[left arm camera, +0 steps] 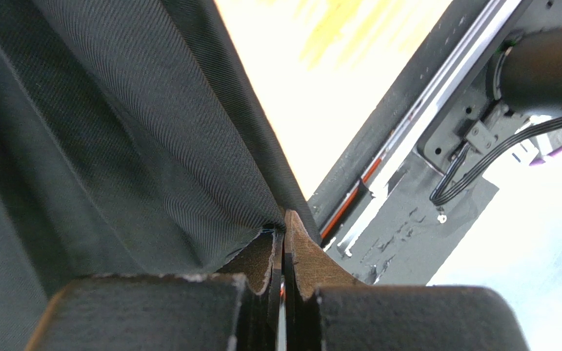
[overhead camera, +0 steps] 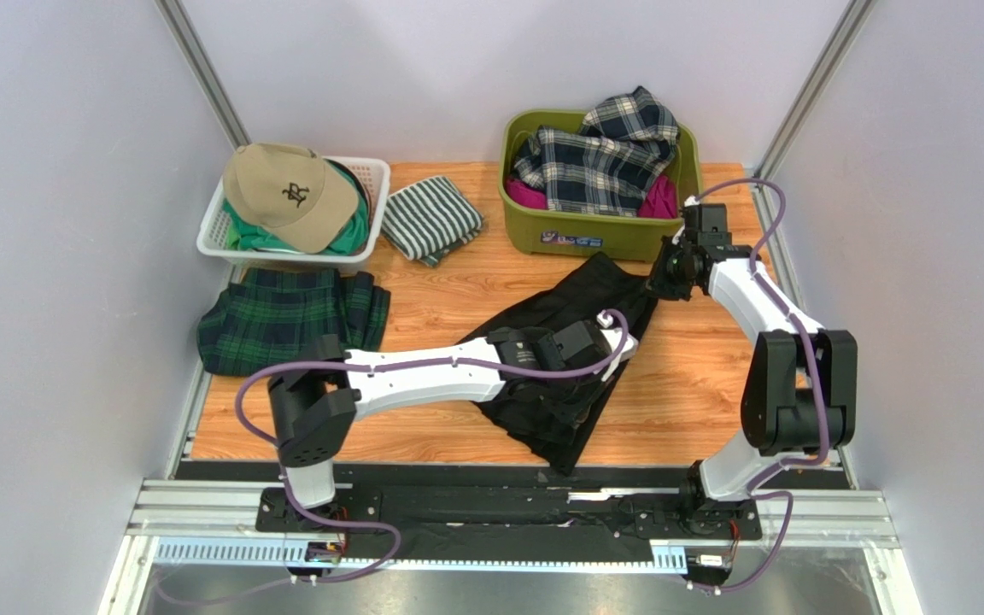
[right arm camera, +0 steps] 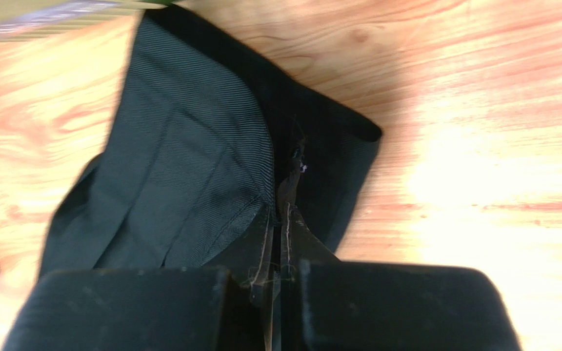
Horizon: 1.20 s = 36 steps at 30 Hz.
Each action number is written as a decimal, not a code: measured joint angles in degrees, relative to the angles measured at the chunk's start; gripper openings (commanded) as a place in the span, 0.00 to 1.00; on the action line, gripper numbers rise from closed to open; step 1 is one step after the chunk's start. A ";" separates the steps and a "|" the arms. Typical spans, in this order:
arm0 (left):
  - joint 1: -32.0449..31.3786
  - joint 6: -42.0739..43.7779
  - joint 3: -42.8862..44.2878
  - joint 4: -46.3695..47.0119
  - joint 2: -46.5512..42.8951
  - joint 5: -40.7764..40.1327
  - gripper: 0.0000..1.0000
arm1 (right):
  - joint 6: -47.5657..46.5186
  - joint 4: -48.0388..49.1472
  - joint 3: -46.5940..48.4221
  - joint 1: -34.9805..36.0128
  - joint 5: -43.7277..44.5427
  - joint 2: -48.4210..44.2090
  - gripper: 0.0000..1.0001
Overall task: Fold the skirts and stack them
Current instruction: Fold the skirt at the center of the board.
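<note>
Black skirt (overhead camera: 587,292) is looking soft, light and floppy; left and right jaws are each pinching its edge, probably the best hold.

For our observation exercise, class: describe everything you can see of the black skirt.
The black skirt is plain dark cloth with a fine ribbed weave. It lies rumpled and stretched diagonally across the wooden table, from near the green bin towards the near edge. The left gripper is shut on an edge of its near part; the right gripper is shut on its far corner.
</note>
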 measured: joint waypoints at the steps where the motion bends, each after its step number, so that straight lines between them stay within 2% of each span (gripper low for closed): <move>1: -0.15 0.00 0.42 -0.28 0.79 0.37 0.00 | -0.11 -0.13 0.20 -0.02 0.39 0.72 0.00; 5: -0.55 0.04 1.55 -1.29 4.31 1.92 0.00 | -0.31 -0.66 0.98 -0.04 3.06 4.39 0.00; 10: -0.59 0.09 2.10 -1.55 7.67 4.11 0.06 | 0.04 -1.42 1.40 -0.04 6.73 6.73 0.12; 12: -0.66 0.13 2.19 -1.53 8.33 4.96 0.19 | 0.28 -1.88 1.42 -0.37 7.50 6.99 0.23; 13: -0.66 0.26 2.19 -1.49 8.44 5.46 0.37 | 0.44 -2.10 1.42 -0.66 7.80 7.04 0.28; 16: -1.03 0.44 2.21 -1.38 8.44 7.85 0.50 | 0.63 -2.19 1.57 -1.73 9.09 7.10 0.44; 18: -1.49 0.33 2.21 -1.36 8.41 8.94 0.53 | 0.70 -2.21 1.90 -2.27 9.66 7.10 0.53; 19: -1.64 0.39 2.19 -1.31 8.33 9.46 0.64 | 0.68 -2.25 2.01 -2.38 9.88 7.02 0.54; 20: -1.81 0.35 2.14 -1.29 8.02 9.88 0.84 | 0.68 -2.25 2.03 -2.47 10.03 6.80 0.56; 21: -1.88 0.55 1.90 -1.31 7.52 10.21 0.89 | 0.63 -2.34 2.03 -2.51 10.14 6.43 0.58; 26: -1.86 1.07 -0.74 -0.37 0.11 11.63 0.95 | 0.92 -3.45 1.86 -2.51 8.24 0.76 0.60; 30: -1.90 1.70 -0.61 1.64 -4.72 11.19 0.96 | 2.05 -1.88 -0.39 -2.51 2.23 -6.56 0.62; 31: -1.90 1.81 0.07 2.12 -4.52 11.04 0.96 | 2.32 -1.29 -1.16 -2.51 -0.04 -7.82 0.62; 32: -1.90 2.10 2.10 3.26 -1.66 11.04 0.96 | 2.97 1.46 -2.95 -2.49 -7.04 -8.41 0.62; 36: -1.88 2.69 6.03 2.58 4.92 11.65 0.96 | 3.78 3.56 -3.72 -2.19 -14.01 -4.15 0.63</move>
